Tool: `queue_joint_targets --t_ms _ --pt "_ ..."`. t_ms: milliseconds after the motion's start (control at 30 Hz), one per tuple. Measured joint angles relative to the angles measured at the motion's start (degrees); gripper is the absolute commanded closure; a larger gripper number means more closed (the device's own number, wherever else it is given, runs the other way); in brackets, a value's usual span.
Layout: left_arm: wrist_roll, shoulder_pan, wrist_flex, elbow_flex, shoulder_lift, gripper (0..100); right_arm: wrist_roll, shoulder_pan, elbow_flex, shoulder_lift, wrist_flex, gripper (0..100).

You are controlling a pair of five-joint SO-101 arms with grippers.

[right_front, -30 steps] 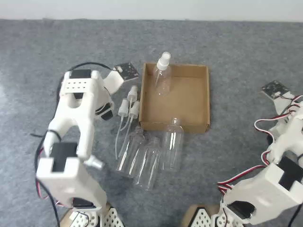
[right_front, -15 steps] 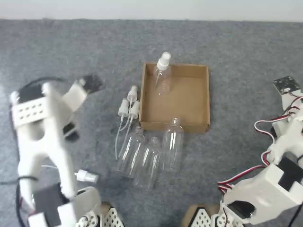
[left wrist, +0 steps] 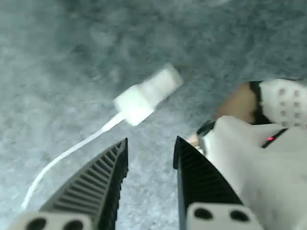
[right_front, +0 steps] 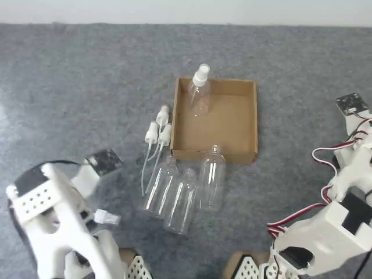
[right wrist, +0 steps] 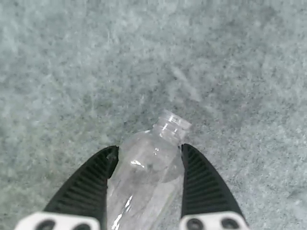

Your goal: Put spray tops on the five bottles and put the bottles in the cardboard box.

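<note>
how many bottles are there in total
5 bottles. One with a spray top in the cardboard box; three uncapped lying side by side on the carpet in front of it; one uncapped between the right gripper's fingers.

You have five bottles: one (right_front: 199, 96) already wearing a spray top, three bare ones (right_front: 161, 186) (right_front: 181, 199) (right_front: 212, 177) in the high view, and a fifth bottle (right wrist: 144, 182), also bare, in the right wrist view. You also have four loose spray tops (right_front: 163, 111) (right_front: 152, 132) (right_front: 165, 134) (right_front: 106, 218) and one cardboard box (right_front: 189, 155).

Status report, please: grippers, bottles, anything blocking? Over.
Left gripper open, by a loose spray top. Right gripper shut on an uncapped bottle. One capped bottle in box; three uncapped bottles on carpet before it.
</note>
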Motion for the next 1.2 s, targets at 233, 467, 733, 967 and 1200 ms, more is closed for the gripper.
queue_joint_targets --t_ms 233,467,733,967,1200 --pt "3.78 5.80 -7.82 8.18 -0.44 86 0.00 0.00 0.00 0.09 0.00 99.2" --pt "10.20 6.51 -18.46 8.70 -0.97 85 0.00 0.00 0.00 0.09 0.00 99.2" --pt "20.92 10.64 -28.48 5.98 -0.97 85 0.00 0.00 0.00 0.09 0.00 99.2" --pt "29.45 18.99 -21.10 -6.86 -0.97 80 0.00 0.00 0.00 0.09 0.00 99.2" --pt "11.16 17.32 -9.49 -11.16 -0.97 78 0.00 0.00 0.00 0.09 0.00 99.2"
